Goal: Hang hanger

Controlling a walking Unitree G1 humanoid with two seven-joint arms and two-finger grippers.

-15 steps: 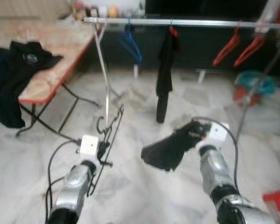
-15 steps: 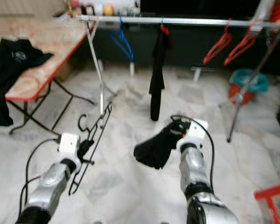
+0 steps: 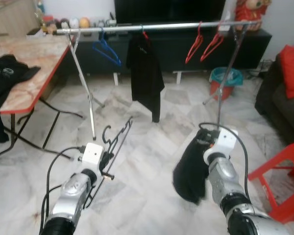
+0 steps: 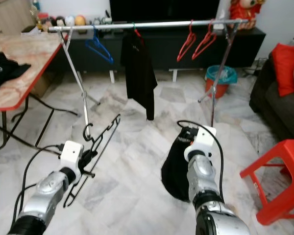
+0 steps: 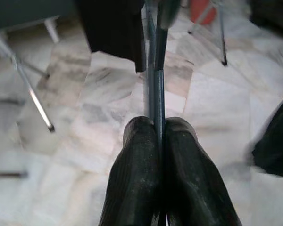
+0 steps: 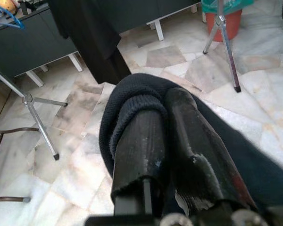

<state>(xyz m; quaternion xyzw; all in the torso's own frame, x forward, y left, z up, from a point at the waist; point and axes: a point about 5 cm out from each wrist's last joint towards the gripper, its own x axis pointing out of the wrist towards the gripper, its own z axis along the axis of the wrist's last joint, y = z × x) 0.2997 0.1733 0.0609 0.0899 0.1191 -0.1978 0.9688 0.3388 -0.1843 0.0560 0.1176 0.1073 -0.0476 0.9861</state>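
Black wire hanger (image 3: 113,142) is clamped between the two fingers (image 5: 137,179) of the left gripper (image 3: 106,159), held tilted above the marble floor (image 3: 147,127), hook end pointing toward the rail. The left wrist view shows the fingers pressed together on the thin hanger rod.

The right gripper (image 6: 170,141) holds a dark folded garment (image 3: 191,169); the cloth is pinched between its closed fingers and hangs down over the floor.

Ahead stands a silver metal clothes rail (image 3: 152,26) on tripod legs. On the rail hang a blue plastic hanger (image 3: 106,48), a black shirt (image 3: 145,73) on a red hanger, and two empty red hangers (image 3: 204,44). The held hanger is well apart from the rail, below it.

To the robot's left, a marble-pattern tabletop with red edge (image 3: 29,73) carries black clothing (image 3: 7,73). To the right stand a red plastic stool (image 3: 279,181) and a dark sofa with a red cushion (image 3: 290,68). A teal and orange bin (image 3: 222,81) sits behind the rail.
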